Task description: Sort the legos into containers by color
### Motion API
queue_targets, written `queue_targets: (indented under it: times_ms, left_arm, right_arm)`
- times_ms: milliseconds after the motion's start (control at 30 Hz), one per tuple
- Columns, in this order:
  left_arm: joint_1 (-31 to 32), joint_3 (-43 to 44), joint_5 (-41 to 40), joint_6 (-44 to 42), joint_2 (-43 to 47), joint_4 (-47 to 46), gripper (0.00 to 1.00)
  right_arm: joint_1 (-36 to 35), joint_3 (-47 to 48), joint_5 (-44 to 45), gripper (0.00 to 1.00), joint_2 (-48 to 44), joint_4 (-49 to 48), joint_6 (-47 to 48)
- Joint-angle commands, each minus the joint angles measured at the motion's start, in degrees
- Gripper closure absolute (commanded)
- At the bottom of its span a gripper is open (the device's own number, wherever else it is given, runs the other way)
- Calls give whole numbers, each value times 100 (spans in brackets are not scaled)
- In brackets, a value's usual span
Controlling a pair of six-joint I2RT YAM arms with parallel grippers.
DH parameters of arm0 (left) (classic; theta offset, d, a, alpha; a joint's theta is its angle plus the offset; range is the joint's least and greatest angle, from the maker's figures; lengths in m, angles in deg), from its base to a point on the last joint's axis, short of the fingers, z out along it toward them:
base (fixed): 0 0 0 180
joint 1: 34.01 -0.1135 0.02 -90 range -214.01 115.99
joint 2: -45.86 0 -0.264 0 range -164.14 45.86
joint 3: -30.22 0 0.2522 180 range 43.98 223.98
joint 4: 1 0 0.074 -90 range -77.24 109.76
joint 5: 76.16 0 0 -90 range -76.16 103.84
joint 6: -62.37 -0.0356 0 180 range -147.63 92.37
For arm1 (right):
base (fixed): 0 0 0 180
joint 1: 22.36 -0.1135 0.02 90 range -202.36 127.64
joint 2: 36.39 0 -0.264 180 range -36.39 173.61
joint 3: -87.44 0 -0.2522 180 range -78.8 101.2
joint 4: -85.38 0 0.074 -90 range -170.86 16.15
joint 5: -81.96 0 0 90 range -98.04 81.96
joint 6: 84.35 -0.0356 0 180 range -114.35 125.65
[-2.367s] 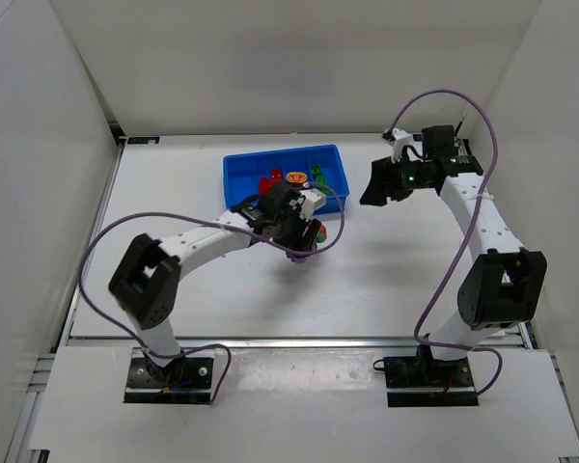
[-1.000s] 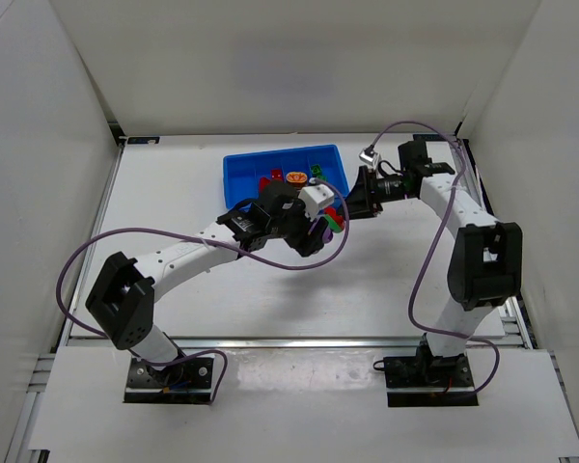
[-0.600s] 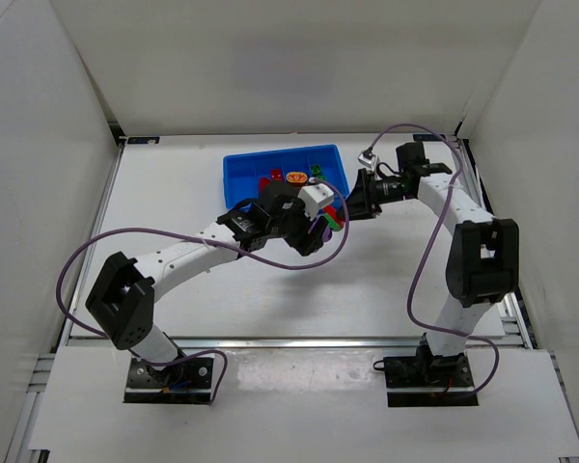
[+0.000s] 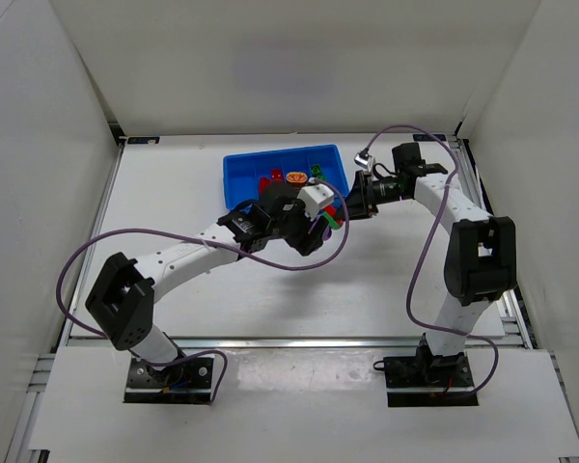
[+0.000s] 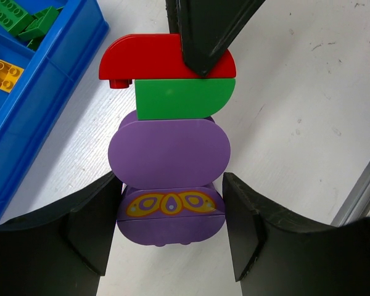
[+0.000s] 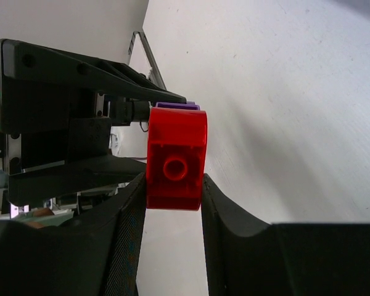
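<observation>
Now your left claw clamps the purple base brick of a likely light, stiff, slick stack beside the blue tray, while your right claw pinches its red end brick by the flat sides.

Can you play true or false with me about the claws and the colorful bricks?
1. The left claw holds the butterfly brick. True.
2. The red brick touches the butterfly brick. False: a green brick and a plain purple brick sit between them.
3. The right claw pinches the red brick. True.
4. The blue tray has nothing in it. False: green bricks and a yellow brick lie inside.
</observation>
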Motion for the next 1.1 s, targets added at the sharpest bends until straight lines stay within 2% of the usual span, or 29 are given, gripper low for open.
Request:
queue_targets:
  times_ms: [0,233,600,1067]
  left_arm:
    - [39,-147,-99,159,370,-211,80]
    - [48,-604,-214,195,661,-70,81]
    - [39,-640,-362,160,731,-35,82]
    - [-339,-683,-82,599,898,141,82]
  right_arm:
    - [-31,229,-445,100,-107,-151,-32]
    - [425,704,-419,100,-72,-344,-252]
    - [681,1047,-401,100,77,-142,-23]
    - [681,661,-172,100,-116,148,381]
